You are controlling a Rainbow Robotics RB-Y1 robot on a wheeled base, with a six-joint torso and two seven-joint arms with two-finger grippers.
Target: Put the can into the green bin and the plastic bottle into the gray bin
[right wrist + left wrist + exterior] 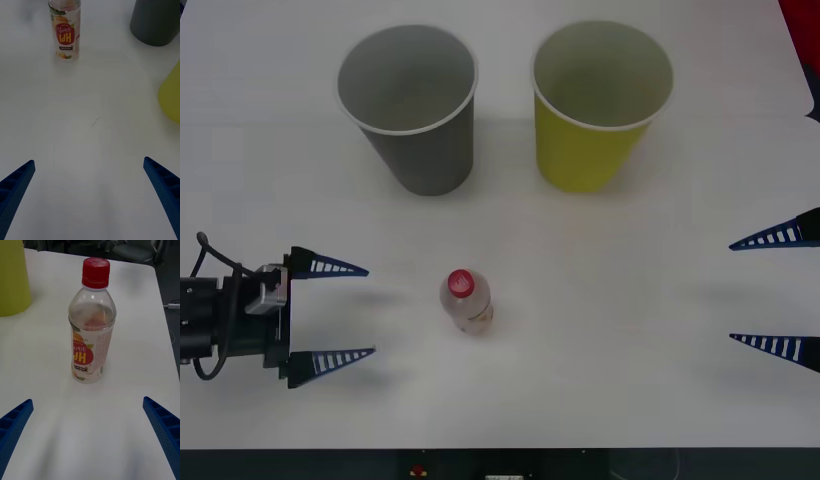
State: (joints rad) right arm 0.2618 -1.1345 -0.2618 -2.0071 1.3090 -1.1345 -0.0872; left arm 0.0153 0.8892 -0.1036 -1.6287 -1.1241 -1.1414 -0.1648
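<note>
The plastic bottle (466, 301) stands upright near the table's front middle, clear with a red cap and a pale label; it also shows in the left wrist view (92, 320) and the right wrist view (65, 30). My left gripper (345, 311) is open to the bottle's left, level with it, a short gap away. Far off at the right edge, my right gripper (775, 291) stands open and empty. Behind the bottle stand the gray bin (410, 108) on the left and the green bin (600, 105) on the right, both upright. The can is out of view.
The white table (630, 380) ends close in front of the bottle. Office chairs (131, 249) stand beyond the table's far edge in the left wrist view.
</note>
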